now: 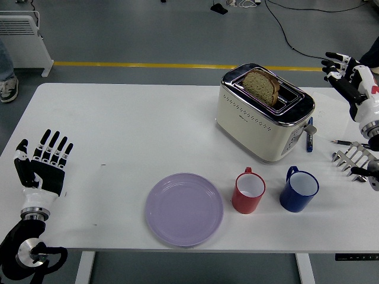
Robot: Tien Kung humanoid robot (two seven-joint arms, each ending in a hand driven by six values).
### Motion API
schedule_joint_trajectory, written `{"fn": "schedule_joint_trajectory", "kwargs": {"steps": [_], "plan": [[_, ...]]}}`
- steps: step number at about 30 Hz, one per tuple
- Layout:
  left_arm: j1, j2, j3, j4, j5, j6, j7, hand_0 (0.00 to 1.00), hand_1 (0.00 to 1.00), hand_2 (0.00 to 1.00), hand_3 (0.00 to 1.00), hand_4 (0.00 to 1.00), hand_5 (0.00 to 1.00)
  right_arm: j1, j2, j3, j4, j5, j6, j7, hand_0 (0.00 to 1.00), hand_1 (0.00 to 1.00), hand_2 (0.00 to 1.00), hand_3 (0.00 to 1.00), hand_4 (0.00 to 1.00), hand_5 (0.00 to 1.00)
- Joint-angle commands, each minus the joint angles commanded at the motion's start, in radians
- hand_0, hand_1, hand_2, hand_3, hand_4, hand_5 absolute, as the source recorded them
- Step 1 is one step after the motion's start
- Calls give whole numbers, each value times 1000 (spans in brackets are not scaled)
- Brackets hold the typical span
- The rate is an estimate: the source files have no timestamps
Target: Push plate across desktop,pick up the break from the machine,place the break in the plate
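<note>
L hand (42, 163) & R hand (346, 76) both wide, empty; bread (262, 86) in toaster (260, 121), plate (184, 208) near.

Glossy cream toaster (260, 118) with chrome top; matt lilac plate (184, 208).

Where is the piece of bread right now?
In the head view, the bread sticks up from a slot of the cream toaster, far right of the table, behind the red cup and blue cup.

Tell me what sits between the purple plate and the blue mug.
The red mug stands between the purple plate and blue mug, seen in the head view.
</note>
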Motion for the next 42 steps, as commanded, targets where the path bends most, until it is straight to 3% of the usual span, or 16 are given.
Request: {"fn": "schedule_joint_trajectory", "kwargs": {"steps": [1, 2, 7, 8, 16, 23, 33, 38, 39, 42], "plan": [[0, 0, -4, -1, 2, 0, 1, 826, 831, 831, 757, 586, 998, 39, 0, -31, -12, -45, 3, -8, 817, 805, 829, 823, 662, 353], [0, 0, -10, -2, 6, 2, 2, 826, 829, 823, 752, 587, 998, 75, 6, -63, -34, -84, 9, -21, 873, 854, 902, 888, 734, 339], [-4, 0, -43, -7, 25, 4, 7, 826, 829, 823, 752, 587, 998, 251, 62, -198, -151, -299, 65, -76, 873, 854, 902, 888, 734, 339], [-5, 0, -45, -7, 26, 4, 8, 829, 826, 819, 753, 579, 998, 271, 69, -211, -166, -338, 71, -82, 918, 895, 934, 925, 788, 291], [-3, 0, -74, -8, 33, 8, 12, 826, 826, 814, 750, 570, 998, 436, 181, -341, -382, -644, 199, -141, 926, 904, 936, 936, 793, 274], [-6, 0, -95, -8, 44, 10, 15, 825, 826, 812, 747, 565, 998, 550, 294, -442, -634, -645, 240, -151, 927, 902, 940, 942, 794, 270], [-5, 0, -94, -3, 41, 9, 16, 825, 823, 809, 745, 562, 998, 630, 395, -501, -883, -624, 234, -144, 899, 863, 893, 921, 790, 278], [-8, 0, -94, 2, 40, 8, 15, 825, 823, 809, 745, 562, 998, 642, 395, -507, -937, -603, 236, -132, 899, 863, 893, 921, 790, 278], [-8, 0, -95, 3, 40, 9, 15, 825, 819, 806, 744, 560, 998, 645, 395, -511, -943, -606, 240, -133, 794, 788, 798, 862, 784, 281], [-6, 0, -96, 5, 39, 9, 15, 825, 819, 806, 744, 560, 998, 656, 395, -531, -969, -613, 251, -139, 794, 788, 798, 862, 784, 281]]}}
